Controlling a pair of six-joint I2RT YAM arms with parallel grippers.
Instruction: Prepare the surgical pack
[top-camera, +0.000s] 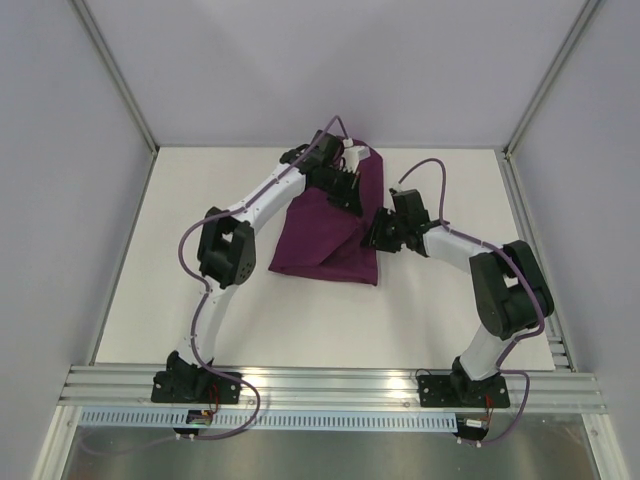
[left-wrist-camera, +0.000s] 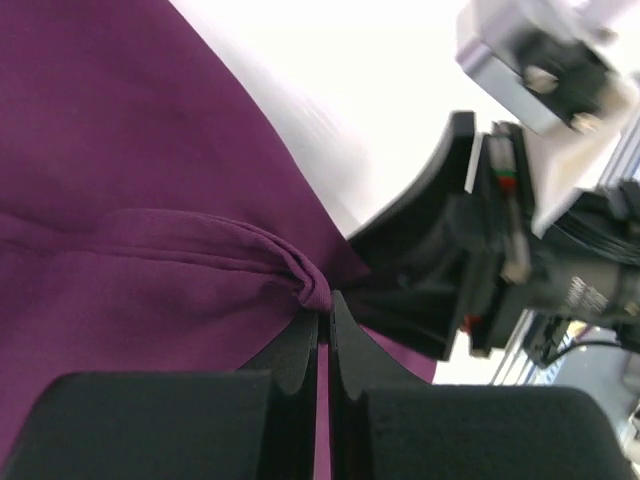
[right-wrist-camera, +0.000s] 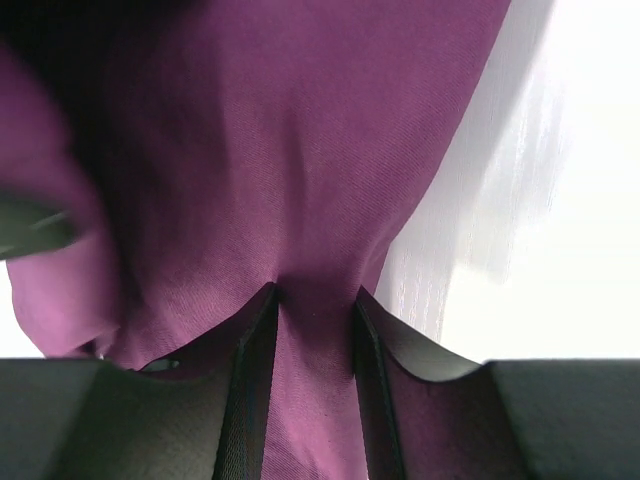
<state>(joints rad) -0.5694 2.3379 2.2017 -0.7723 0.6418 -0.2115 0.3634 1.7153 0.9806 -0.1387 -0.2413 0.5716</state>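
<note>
**Two white-and-black arms with purple cables**

The left arm (top-camera: 245, 215) and right arm (top-camera: 500, 290) share one build: white tube links between bulky black joint housings, each on a black base plate (top-camera: 195, 385). A purple cable (top-camera: 185, 255) loops along the outside of each arm. The left tool (left-wrist-camera: 325, 310) and right tool (right-wrist-camera: 312, 305) have matte black fingers with curved, tapering tips on broad black blocks. The right wrist carries a grey-and-white mount (left-wrist-camera: 560, 60), and its black body shows small red and green marks (left-wrist-camera: 505, 180).

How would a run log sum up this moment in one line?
left fingers: shut on purple cloth | right fingers: parted around purple cloth | state: cloth loosely draped
</note>
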